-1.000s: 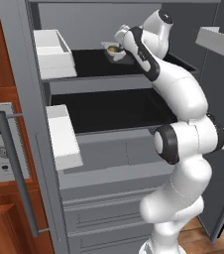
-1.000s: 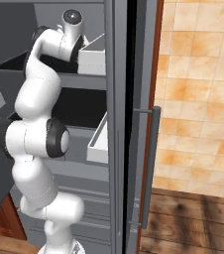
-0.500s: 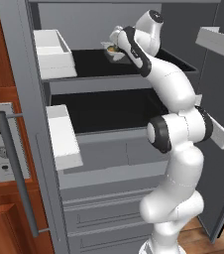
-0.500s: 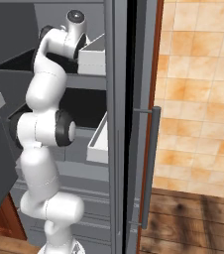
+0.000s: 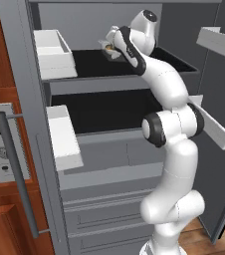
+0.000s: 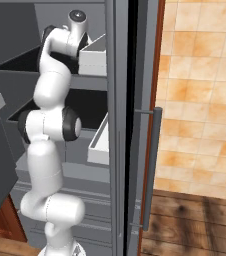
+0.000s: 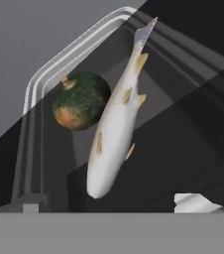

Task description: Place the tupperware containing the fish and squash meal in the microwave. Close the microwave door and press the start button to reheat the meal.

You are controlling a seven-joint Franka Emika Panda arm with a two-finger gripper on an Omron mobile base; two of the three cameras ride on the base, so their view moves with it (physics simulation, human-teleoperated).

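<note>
Progress is at its very start, by my reading: the tupperware (image 7: pixel 49 84) sits on the top shelf (image 5: pixel 99 62) of the open grey cabinet, in the upper middle of the left base view, and nothing has been lifted. In the hand view its pale rim curves across the upper left, with the pale fish (image 7: pixel 115 129) lying lengthwise at centre and the green-and-orange squash (image 7: pixel 80 100) just beside it to the left. The pincer (image 5: pixel 110 47) hangs right at the tub with its jaws spread wide, grasping nothing. Left to do: grip the tub, carry it to the microwave, shut the door, press start. A pale control panel (image 5: pixel 0 144) with a bar handle (image 5: pixel 17 174) shows at the left edge; its markings are too small to read, and no brand or label is legible anywhere.
</note>
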